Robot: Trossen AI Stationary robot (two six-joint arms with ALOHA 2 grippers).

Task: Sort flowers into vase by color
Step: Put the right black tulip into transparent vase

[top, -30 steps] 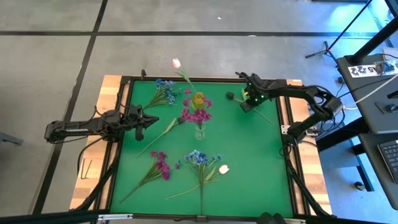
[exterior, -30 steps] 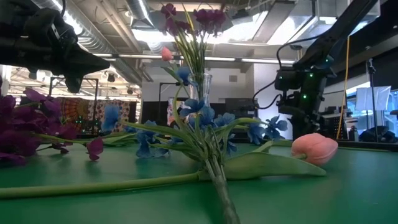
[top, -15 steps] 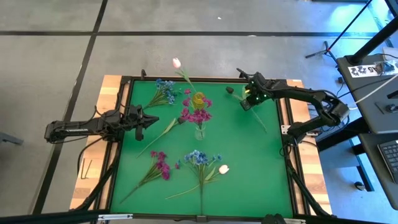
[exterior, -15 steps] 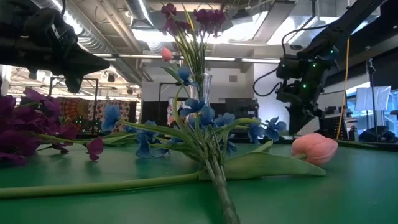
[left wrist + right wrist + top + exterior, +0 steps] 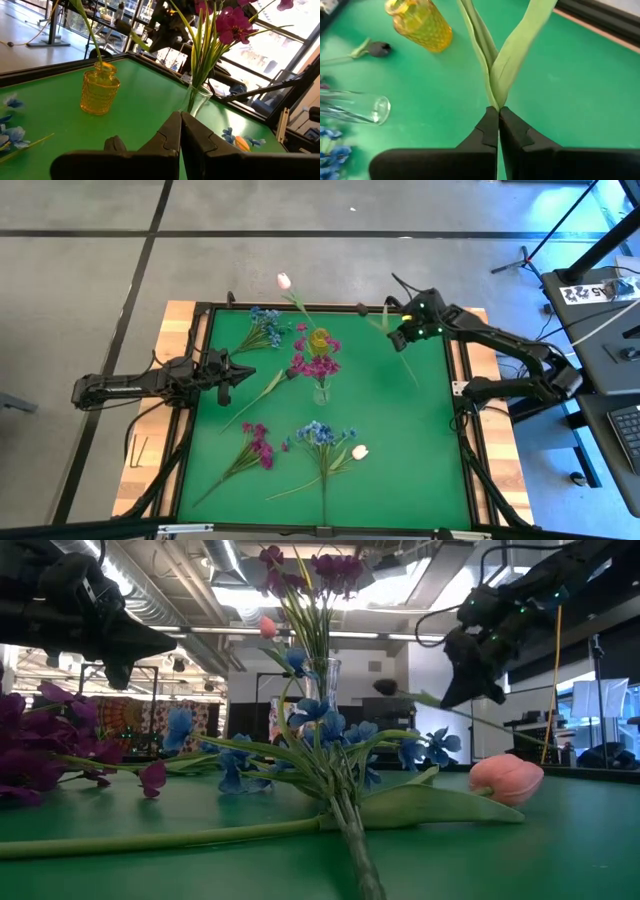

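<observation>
Gripping a dark-headed stem [image 5: 392,330] by its green leaves, the right tool [image 5: 403,338] hangs above the green worktop [image 5: 400,440] at about one o'clock, fingers pinched tight on the stalk; the dark head [image 5: 361,309] juts toward the far edge, and in the low view the stem [image 5: 440,702] stands clear of the surface; the right wrist view shows the two leaves [image 5: 506,55] rising from the clamped fingers [image 5: 512,137]. The left tool [image 5: 232,373] waits at nine o'clock, its fingers pressed together on nothing; a second dark-headed stem [image 5: 262,393] lies just ahead of it. At the centre a clear vase [image 5: 321,392] carries magenta sprays [image 5: 314,365]; just beyond it, toward twelve o'clock, a yellow vase [image 5: 319,340] holds a white-pink tulip [image 5: 284,281] leaning past the far rim. Blue sprays [image 5: 264,323] lie at eleven o'clock; more magenta sprays [image 5: 256,445] rest at seven o'clock; at six o'clock another blue spray [image 5: 319,434] lies touching a second tulip bud [image 5: 359,451].
</observation>
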